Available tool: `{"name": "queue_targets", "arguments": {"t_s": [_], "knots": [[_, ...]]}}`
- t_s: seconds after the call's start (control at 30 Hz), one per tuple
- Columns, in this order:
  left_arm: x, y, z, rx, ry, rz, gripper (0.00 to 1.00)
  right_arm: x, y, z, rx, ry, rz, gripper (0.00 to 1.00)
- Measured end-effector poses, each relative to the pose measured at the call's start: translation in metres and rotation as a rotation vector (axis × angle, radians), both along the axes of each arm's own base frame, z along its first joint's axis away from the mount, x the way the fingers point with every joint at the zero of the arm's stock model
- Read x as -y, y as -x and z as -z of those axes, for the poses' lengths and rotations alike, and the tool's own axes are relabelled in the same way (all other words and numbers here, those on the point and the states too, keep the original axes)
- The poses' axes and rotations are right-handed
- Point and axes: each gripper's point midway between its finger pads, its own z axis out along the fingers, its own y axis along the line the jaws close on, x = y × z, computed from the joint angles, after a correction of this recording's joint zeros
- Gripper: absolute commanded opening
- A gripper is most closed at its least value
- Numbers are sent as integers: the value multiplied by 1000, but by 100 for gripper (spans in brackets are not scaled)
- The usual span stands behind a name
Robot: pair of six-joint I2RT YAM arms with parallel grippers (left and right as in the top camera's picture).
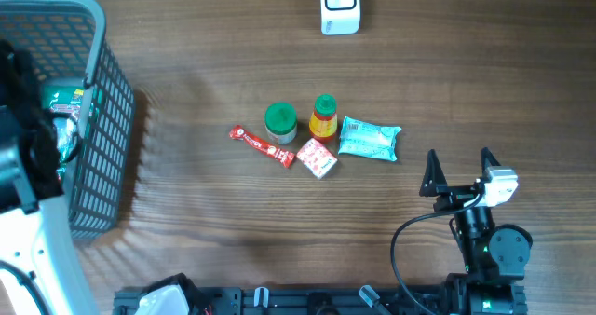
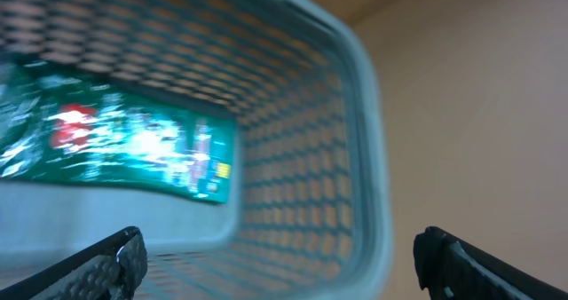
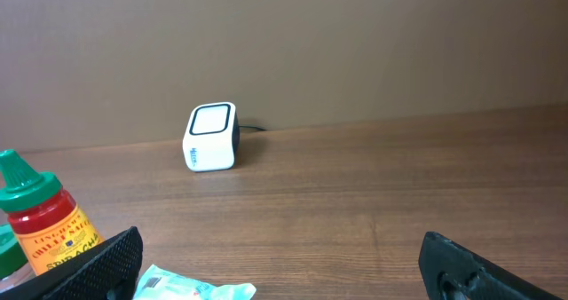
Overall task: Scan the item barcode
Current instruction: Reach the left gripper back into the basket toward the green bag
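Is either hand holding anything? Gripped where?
Nothing is held. Left hand is open above the basket, the green packet lying inside; right hand is open and empty over the table.

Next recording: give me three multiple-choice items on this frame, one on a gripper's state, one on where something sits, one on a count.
1. The right gripper is: A. open and empty; B. shut on an item; C. shut and empty.
2. The white box-shaped scanner stands: A. inside the item cluster; B. alone near the brown wooden table's far edge; C. in the right gripper's grasp.
3. Items clustered mid-table: A. three; B. five; C. seven.
Answers: 1 A, its fingers stand wide apart with nothing between. 2 B, the overhead view shows it apart from everything else. 3 B: red stick wrapper, green-lidded jar, green-capped bottle, red-and-white packet, light-blue packet.
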Motion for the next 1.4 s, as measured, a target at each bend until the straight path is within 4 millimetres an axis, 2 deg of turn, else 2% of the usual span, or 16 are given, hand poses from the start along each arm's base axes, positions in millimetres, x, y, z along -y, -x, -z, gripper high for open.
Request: {"name": "queue_targets", "arguments": {"t_s": [0.1,0.17,0.23,0.33,0.47,0.63,1.03,1.17,1.4], "knots": [[-18,15,23,-18,100,-132,100,0,0,0,0,0,0,100],[-28,16,37,-26,153,-192,100,0,0,0,0,0,0,100],[-39,14,51,-31,206,-232,100,0,0,0,0,0,0,100],[-58,8,84,-58,321,-292,100,0,0,0,0,0,0,100],[-71,2,125,-112,443,-332,100,0,0,0,0,0,0,100],[-70,-5,173,-194,576,-392,100,0,0,0,0,0,0,100],[-70,-35,257,-215,688,-501,100,0,0,0,0,0,0,100],[-70,-42,280,-193,699,-522,100,0,0,0,0,0,0,100],[-71,-54,305,-150,692,-519,100,0,0,0,0,0,0,100]]}}
